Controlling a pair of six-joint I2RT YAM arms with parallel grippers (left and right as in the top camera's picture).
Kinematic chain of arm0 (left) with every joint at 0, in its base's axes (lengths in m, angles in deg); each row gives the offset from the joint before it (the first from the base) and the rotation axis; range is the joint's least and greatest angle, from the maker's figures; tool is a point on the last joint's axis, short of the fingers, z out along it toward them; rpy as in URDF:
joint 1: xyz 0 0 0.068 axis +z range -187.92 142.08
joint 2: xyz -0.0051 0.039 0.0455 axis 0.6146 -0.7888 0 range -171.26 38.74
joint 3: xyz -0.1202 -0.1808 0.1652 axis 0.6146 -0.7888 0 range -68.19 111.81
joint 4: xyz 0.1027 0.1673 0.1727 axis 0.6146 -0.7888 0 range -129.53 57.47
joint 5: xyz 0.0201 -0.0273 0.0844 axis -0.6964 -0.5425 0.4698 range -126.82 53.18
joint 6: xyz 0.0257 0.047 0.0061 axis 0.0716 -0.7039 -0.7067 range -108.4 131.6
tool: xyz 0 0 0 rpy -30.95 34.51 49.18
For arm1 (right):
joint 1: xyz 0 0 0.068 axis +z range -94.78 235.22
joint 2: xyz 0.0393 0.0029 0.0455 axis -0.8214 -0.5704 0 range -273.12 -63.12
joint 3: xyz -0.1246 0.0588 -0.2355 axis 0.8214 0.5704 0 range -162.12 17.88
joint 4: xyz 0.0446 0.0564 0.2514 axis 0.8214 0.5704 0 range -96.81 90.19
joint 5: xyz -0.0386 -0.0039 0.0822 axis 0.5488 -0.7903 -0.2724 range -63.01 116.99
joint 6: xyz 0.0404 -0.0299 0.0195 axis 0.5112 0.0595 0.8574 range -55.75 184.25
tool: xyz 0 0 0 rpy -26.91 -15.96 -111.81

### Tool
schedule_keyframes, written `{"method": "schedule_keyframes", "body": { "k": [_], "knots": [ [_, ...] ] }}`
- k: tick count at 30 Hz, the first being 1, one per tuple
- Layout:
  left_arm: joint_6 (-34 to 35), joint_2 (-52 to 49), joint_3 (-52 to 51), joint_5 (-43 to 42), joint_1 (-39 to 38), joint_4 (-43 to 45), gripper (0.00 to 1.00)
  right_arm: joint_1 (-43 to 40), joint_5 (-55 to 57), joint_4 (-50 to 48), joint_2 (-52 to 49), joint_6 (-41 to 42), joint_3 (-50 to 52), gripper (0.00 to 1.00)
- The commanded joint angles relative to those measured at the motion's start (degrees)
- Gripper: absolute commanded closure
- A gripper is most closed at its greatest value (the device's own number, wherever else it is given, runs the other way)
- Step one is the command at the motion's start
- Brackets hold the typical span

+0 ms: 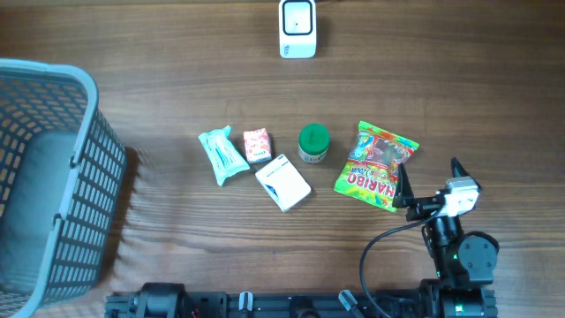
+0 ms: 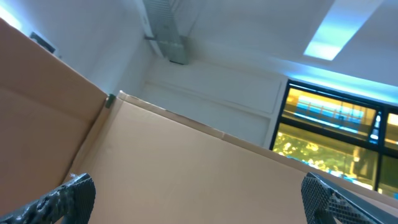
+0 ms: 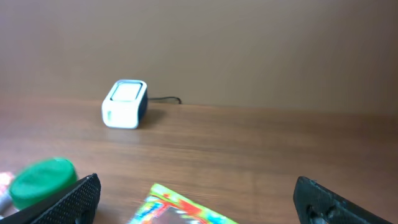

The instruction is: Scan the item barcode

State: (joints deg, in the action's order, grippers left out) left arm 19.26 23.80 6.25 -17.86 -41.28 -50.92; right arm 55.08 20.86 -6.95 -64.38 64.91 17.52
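Note:
A white barcode scanner (image 1: 297, 28) stands at the table's far edge, also seen as a small white box (image 3: 125, 104) in the right wrist view. Several items lie mid-table: a Haribo candy bag (image 1: 375, 166), a green-lidded jar (image 1: 312, 142), a white box (image 1: 283, 182), a small red packet (image 1: 256, 144) and a teal pack (image 1: 222, 155). My right gripper (image 1: 430, 181) hovers open just right of the candy bag, which lies on the table well below its fingers (image 3: 74, 199). My left gripper (image 2: 199, 202) is open, empty, pointing up at cardboard and ceiling; it is out of the overhead view.
A large grey mesh basket (image 1: 44, 177) fills the left side of the table. The scanner's cable (image 3: 165, 99) runs off behind it. A plain brown wall backs the table in the right wrist view.

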Motion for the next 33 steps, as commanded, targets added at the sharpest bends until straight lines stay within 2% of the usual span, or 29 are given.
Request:
{"method": "schedule_keyframes", "body": {
  "k": [1, 5, 7, 9, 11, 14, 19, 20, 22, 25, 26, 28, 29, 31, 33],
  "knots": [
    [0.33, 0.44, -1.92, -2.45, 0.26, 0.96, 0.0, 0.2, -1.31, -0.17, -1.88, 16.09, 0.07, 0.0],
    [0.35, 2.78, -5.99, -2.45, 0.26, 3.19, 0.0, 0.2, -9.86, -1.09, -11.54, 37.46, 0.07, 0.0],
    [0.87, 5.7, -8.79, -2.43, 0.2, 3.85, 0.0, 0.17, -13.77, -1.38, -16.61, 43.41, 0.07, 0.0],
    [4.35, 8.61, -12.24, -2.34, -0.66, 5.9, 0.0, 0.17, -15.65, -1.51, -22.53, 52.3, 0.07, 0.0],
    [4.39, 8.79, -13.14, 2.36, -1.53, 6.75, 0.0, 0.17, -16.81, -2.29, -27.91, 56.7, 0.07, 0.0],
    [4.42, 9.07, -13.4, 7.76, -2.16, 7.3, 0.0, 0.2, -28.09, -8.37, -33.24, 50.29, -0.83, 0.0],
    [4.85, 14.34, -15.91, 7.72, -2.16, 7.72, 0.0, 1.84, -34.21, -1.64, -39.43, 42.73, -14.36, 0.01],
    [4.83, 14.69, -16.52, 7.74, -2.16, 8.63, 0.0, 3.76, -32.7, 3.63, -40.63, 39.36, -20.7, 0.01],
    [4.85, 14.6, -18.56, 8.61, -2.38, 11.06, 0.0, 9.49, -20.79, 18.53, -43.76, 33.46, -34.25, 0.0],
    [4.83, 14.6, -20.76, 14.75, -2.38, 13.22, 0.0, 19.41, 0.33, 36.5, -50.99, 32.57, -50.88, 0.0],
    [4.81, 14.56, -21.16, 17.03, -2.38, 11.21, 0.0, 21.97, 4.0, 40.0, -53.68, 32.87, -54.77, 0.01],
    [5.51, 14.56, -21.2, 18.29, -2.43, 0.57, 0.0, 26.73, 10.29, 46.21, -60.61, 35.85, -62.71, 0.0],
    [8.39, 14.56, -21.2, 17.68, -2.45, -6.14, 0.0, 28.81, 12.22, 49.66, -65.07, 35.98, -67.17, 0.0],
    [9.27, 14.56, -22.18, 11.43, -2.45, -13.94, 0.0, 30.23, 10.16, 52.15, -70.34, 35.52, -70.9, 0.0],
    [8.85, 14.56, -25.35, -0.66, -2.45, -17.31, 0.0, 30.42, 0.02, 51.95, -73.75, 35.32, -71.41, 0.0]
  ]
}}
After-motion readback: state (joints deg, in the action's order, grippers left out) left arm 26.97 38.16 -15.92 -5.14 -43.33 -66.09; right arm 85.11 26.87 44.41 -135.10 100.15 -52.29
